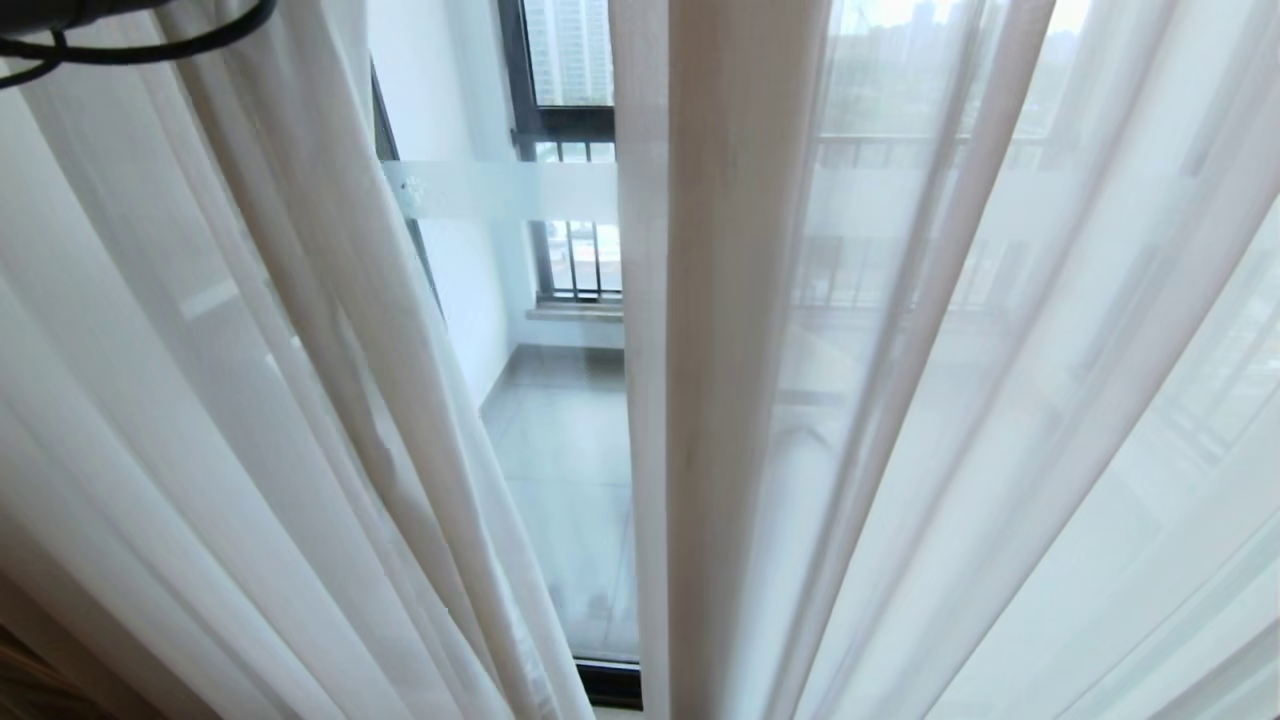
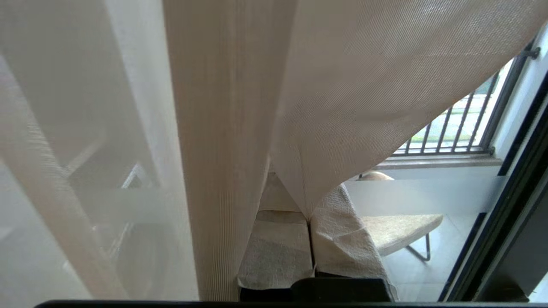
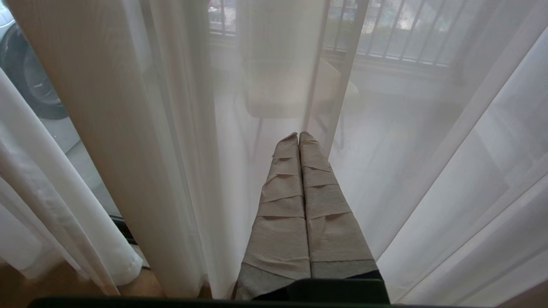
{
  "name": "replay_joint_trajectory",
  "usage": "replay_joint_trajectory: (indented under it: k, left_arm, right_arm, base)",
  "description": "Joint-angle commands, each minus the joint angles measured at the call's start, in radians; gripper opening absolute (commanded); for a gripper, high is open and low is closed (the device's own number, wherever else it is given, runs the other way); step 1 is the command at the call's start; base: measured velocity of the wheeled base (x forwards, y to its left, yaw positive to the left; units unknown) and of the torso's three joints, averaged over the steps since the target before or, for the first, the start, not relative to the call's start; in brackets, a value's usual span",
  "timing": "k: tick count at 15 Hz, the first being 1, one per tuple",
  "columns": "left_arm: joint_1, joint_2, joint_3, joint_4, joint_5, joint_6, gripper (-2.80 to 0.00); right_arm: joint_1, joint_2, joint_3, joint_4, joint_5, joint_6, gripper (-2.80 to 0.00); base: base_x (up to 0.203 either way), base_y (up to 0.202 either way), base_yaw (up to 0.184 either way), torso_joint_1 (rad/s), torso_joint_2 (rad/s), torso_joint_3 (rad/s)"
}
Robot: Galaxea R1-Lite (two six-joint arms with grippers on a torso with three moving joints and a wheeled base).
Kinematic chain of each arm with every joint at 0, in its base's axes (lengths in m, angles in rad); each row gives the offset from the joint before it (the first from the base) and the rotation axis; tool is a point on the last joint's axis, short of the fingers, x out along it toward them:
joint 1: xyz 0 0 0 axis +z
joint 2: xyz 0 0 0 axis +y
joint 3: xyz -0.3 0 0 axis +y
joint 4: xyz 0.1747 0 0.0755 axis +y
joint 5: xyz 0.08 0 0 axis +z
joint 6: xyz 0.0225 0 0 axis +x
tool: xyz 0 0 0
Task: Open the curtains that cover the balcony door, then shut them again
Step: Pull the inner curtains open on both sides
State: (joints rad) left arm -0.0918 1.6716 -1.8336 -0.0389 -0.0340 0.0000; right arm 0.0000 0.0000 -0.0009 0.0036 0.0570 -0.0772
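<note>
**Left gripper clamped on sheer curtain, narrow gap at door**

At the left gripper (image 2: 309, 220): both tape-wrapped fingers (image 2: 278, 252) pressed together, with a fold of the sheer curtain (image 2: 342, 107) pinched between them. Cloth fans out from the pinch point and drapes over the fingertips. Past the fingers, through the glass: a padded chair (image 2: 398, 231) on the balcony floor, a barred window (image 2: 454, 128) above a sill, and the dark frame of the balcony door (image 2: 509, 222) at the edge.

Right gripper (image 3: 299, 136): fingers closed flat against each other, nothing between them, tips close in front of the sheer without a visible grip. A chair shows faintly through the cloth.

Head view: sheers hang in two groups, left panel (image 1: 250, 400) and right panel (image 1: 900, 400), with a narrow gap between. Through the gap: door glass with a frosted white band (image 1: 500, 190), tiled balcony floor (image 1: 560, 450), barred window beyond. Black cable (image 1: 150, 45) crosses the top left corner. Neither gripper visible in this view.
</note>
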Motion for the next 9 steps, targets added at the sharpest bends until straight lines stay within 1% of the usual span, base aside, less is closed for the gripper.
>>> replay_joint_trajectory:
  k: [1,9]
  left_arm:
    - [0.036,-0.022,0.011,-0.001,-0.004,0.0,-2.8]
    - [0.05,-0.042,0.039,-0.001,-0.001,0.0,-2.8]
  right_arm:
    - [0.0,0.0,0.001,-0.001,0.0,-0.001,-2.8]
    - [0.0,0.0,0.0,-0.001,0.001,-0.001,-2.8]
  base:
    - [0.0,0.0,0.0,0.0,0.0,0.0]
    - [0.0,0.0,0.0,0.0,0.0,0.0]
